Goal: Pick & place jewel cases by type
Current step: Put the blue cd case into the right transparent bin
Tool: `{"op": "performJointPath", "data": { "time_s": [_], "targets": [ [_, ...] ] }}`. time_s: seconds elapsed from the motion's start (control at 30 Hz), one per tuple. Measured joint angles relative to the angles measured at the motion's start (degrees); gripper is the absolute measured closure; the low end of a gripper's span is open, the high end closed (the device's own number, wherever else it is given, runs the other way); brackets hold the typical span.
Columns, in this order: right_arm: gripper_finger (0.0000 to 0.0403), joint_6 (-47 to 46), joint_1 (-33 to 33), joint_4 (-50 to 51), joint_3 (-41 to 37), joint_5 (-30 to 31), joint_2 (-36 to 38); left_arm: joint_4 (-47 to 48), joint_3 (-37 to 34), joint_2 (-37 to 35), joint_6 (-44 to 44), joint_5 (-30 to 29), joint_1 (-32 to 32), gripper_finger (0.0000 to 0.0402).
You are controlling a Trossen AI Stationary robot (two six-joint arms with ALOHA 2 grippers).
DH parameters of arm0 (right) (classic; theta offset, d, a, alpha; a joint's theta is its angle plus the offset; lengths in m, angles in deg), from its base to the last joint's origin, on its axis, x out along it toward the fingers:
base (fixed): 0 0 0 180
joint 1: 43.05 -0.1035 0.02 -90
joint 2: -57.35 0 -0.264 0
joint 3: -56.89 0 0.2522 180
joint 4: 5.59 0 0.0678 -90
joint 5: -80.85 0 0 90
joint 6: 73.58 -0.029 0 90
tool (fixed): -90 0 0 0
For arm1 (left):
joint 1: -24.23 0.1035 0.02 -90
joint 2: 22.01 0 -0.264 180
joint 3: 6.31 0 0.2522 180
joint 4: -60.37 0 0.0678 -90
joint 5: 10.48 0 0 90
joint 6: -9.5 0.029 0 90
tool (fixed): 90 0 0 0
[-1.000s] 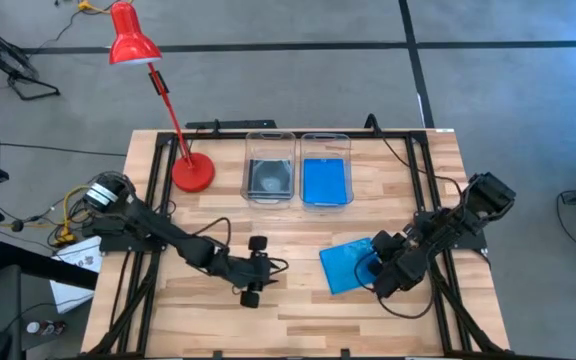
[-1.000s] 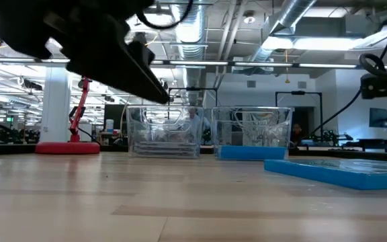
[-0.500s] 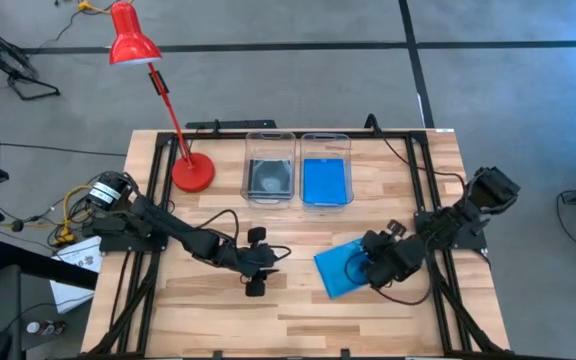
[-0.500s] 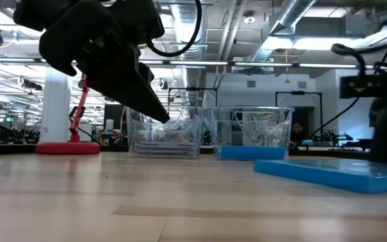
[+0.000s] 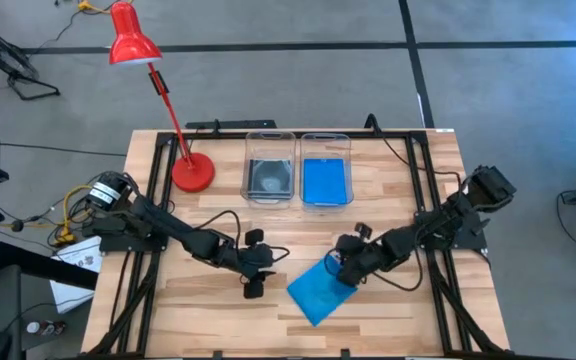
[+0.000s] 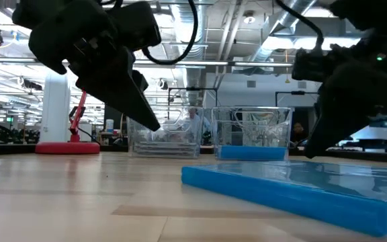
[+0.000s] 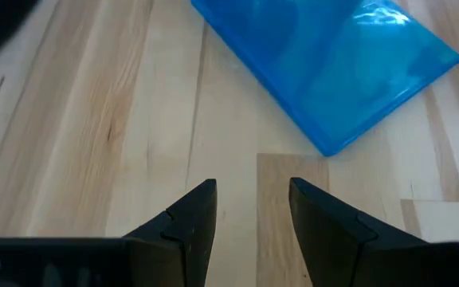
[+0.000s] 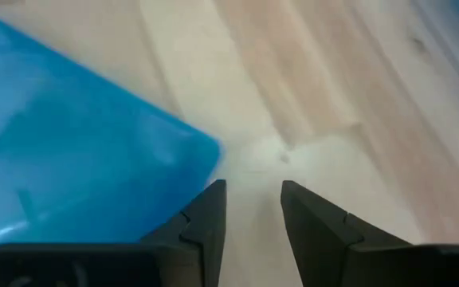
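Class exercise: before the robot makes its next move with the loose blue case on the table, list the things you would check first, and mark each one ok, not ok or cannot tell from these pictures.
1. Blue jewel case lies flat on the table, not in a bin: ok.
2. Right gripper at the case's edge, fingers apart, holding nothing: ok.
3. Left gripper open and apart from the case: ok.
4. Right-hand bin already holds blue: ok as target.
5. Left-hand bin holds a dark case: ok.
6. Whether the right gripper touches the case: cannot tell.
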Motion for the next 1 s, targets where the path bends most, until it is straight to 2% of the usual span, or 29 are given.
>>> {"op": "performJointPath", "data": {
  "time_s": [0.17, 0.27, 0.43, 0.57, 0.8, 1.0],
  "targets": [
    [0.0296, -4.24, -0.47, 8.6, 1.47, 1.18, 0.02, 1.23, 0.0, -0.02, -2.01, 0.32, -1.26, 0.0249],
    [0.0304, -6.6, -2.13, 11.79, 1.5, 0.92, 0.09, 0.48, 0.0, -0.02, -2.03, 2.79, -3.21, 0.0249],
    [0.0313, -7.74, -4.53, 12.21, 1.52, -0.03, 0.13, -3.22, 0.0, -0.02, -2.02, 3.67, -6.55, 0.0249],
    [0.0315, -9.51, -4.78, 11.83, 1.53, -3.57, 0.15, -7.44, 0.0, 0.09, -0.11, 2.52, -8.33, 0.0249],
    [0.0316, -12.28, -4.78, 11.19, 1.55, -9.8, 0.17, -18.66, 0.1, 8.46, 1.71, 5.29, -9.08, 0.0249],
    [0.0316, -13.75, -6.01, 10.32, 1.55, -11.29, 0.2, -17.58, 5.94, 15.33, 2.74, 7.03, -7.71, 0.0249]
  ]
}}
